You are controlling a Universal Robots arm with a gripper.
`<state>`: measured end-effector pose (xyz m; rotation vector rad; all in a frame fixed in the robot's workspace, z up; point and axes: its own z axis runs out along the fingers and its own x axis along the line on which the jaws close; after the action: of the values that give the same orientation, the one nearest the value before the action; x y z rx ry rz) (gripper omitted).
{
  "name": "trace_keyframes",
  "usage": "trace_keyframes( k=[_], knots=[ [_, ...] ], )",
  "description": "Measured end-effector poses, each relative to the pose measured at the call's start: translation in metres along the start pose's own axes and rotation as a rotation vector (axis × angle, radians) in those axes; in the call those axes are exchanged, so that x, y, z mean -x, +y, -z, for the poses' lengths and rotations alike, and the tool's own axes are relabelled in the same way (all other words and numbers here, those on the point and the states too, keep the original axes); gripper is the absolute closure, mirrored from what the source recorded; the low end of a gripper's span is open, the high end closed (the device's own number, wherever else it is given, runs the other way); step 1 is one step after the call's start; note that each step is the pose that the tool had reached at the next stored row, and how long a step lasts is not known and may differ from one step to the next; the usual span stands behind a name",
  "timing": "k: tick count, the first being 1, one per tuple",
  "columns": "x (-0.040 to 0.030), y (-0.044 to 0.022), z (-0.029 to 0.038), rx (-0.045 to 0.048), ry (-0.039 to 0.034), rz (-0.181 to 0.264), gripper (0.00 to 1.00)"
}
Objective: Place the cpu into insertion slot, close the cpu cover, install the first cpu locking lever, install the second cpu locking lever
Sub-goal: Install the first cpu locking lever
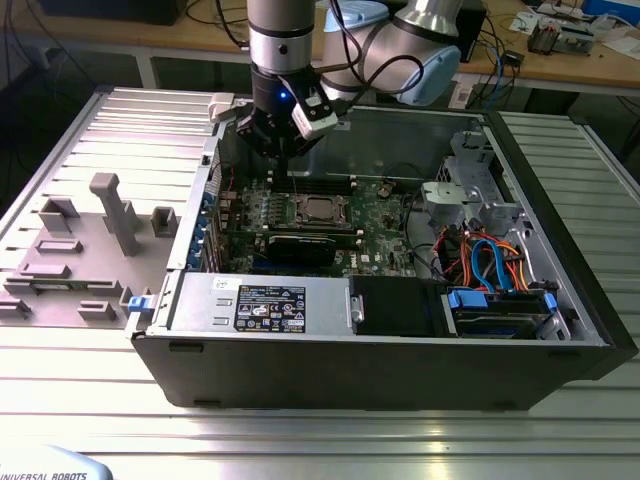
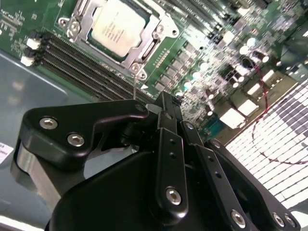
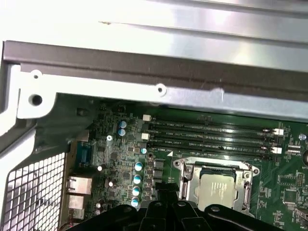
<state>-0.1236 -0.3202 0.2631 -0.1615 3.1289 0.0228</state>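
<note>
Cpu (image 1: pixel 318 210), a small flat square chip with a silvery-grey metal top, lies seated in its socket at the centre of the exterior view, beyond the near wall of the open black metal computer case (image 1: pixel 370 370). The thin silvery cpu cover (image 2: pixel 144 43) looks lowered around it, framing it in place. Just behind, the black gripper (image 1: pixel 288 150) hangs low over the socket's far edge, jaws seemingly pressed together on nothing.

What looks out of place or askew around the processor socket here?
Nothing damaged or spilled. The cpu lies flat with the cpu cover closed over it. One thin locking lever stands upright from the socket's corner, up to the pincer, not latched down.
</note>
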Motion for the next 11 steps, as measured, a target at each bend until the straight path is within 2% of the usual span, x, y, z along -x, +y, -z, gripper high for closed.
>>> trace_keyframes(
  k=[2,5,11],
  knots=[
    [0.0014,0.0050,-0.0003,0.0001,-0.0001,0.000,0.89],
    [0.0062,0.0070,-0.0006,-0.0008,0.0002,0.000,0.89],
    [0.0094,0.0095,-0.0007,-0.0009,0.0001,0.000,0.89]
  ],
)
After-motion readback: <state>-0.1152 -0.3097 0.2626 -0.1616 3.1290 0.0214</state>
